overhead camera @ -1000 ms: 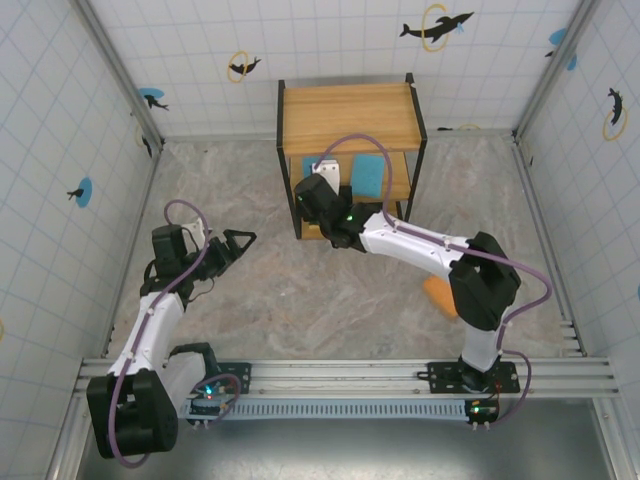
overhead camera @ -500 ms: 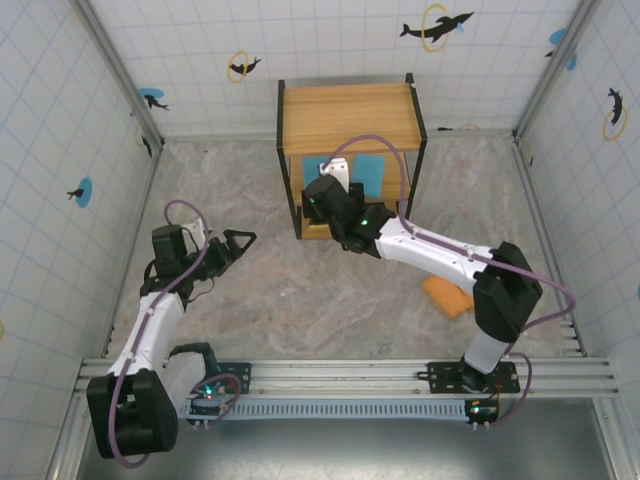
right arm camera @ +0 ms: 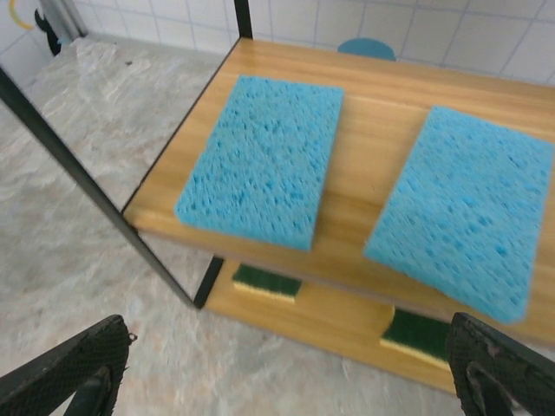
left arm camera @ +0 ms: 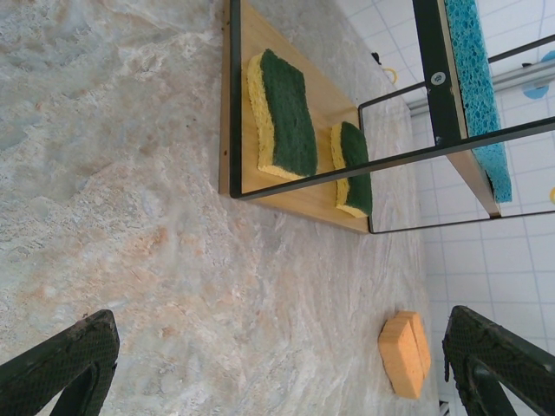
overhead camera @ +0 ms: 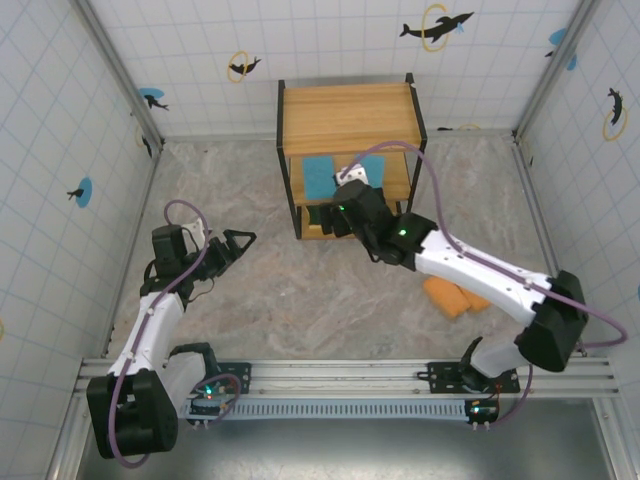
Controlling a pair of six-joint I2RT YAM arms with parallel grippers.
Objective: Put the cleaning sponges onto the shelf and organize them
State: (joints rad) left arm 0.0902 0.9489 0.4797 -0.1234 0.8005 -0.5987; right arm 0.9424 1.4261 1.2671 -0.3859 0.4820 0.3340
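On the middle shelf lie two blue sponges (right arm camera: 260, 156).

A beige marbled desk (overhead camera: 300, 300) was walled on three sides by white tiles (overhead camera: 200, 40). On the far wall sat a black dolphin sticker (overhead camera: 436, 26) in a yellow ring, right of a smaller one (overhead camera: 243, 68). Another dolphin (overhead camera: 614, 105) marked the right wall. Aluminium rails (overhead camera: 340, 372) ran along the near edge.
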